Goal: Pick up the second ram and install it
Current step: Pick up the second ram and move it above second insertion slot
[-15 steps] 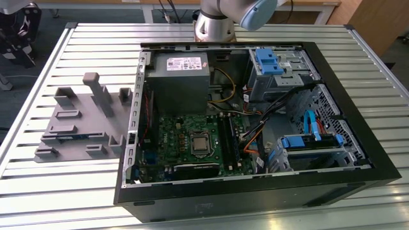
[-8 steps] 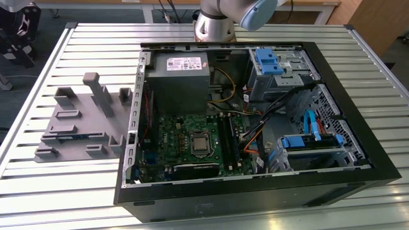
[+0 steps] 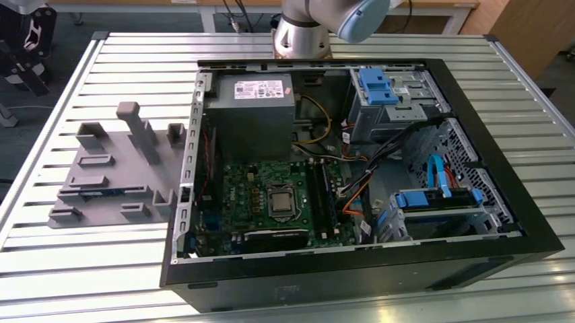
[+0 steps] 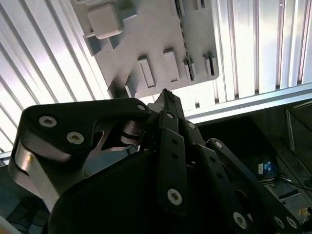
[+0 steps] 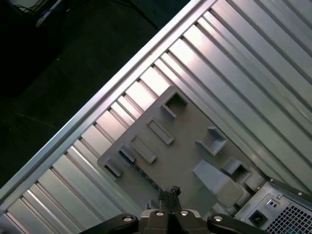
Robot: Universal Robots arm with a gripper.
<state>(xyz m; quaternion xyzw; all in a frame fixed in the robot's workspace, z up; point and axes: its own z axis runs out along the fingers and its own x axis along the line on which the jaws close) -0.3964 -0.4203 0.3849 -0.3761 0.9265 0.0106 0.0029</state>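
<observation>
The gripper hangs above the grey multi-slot fixture, clear of it. In both wrist views its two black fingers meet tip to tip, so the jaws are closed w/ nothing between them. In the second wrist view the gripper tip sits by the fixture's edge.

The second ram, a thin dark-green strip, stands on edge in a slot of the fixture. The fixture lies on the slatted aluminium table, just beside the open PC case, on the exterior view's left of it. The first wrist view shows the second ram as a dark strip, just beside the fingertips.

Inside the case: green motherboard w/ CPU socket, grey PSU w/ a white printed label whose print can't be made out, and blue drive caddies. The arm rises behind the case
</observation>
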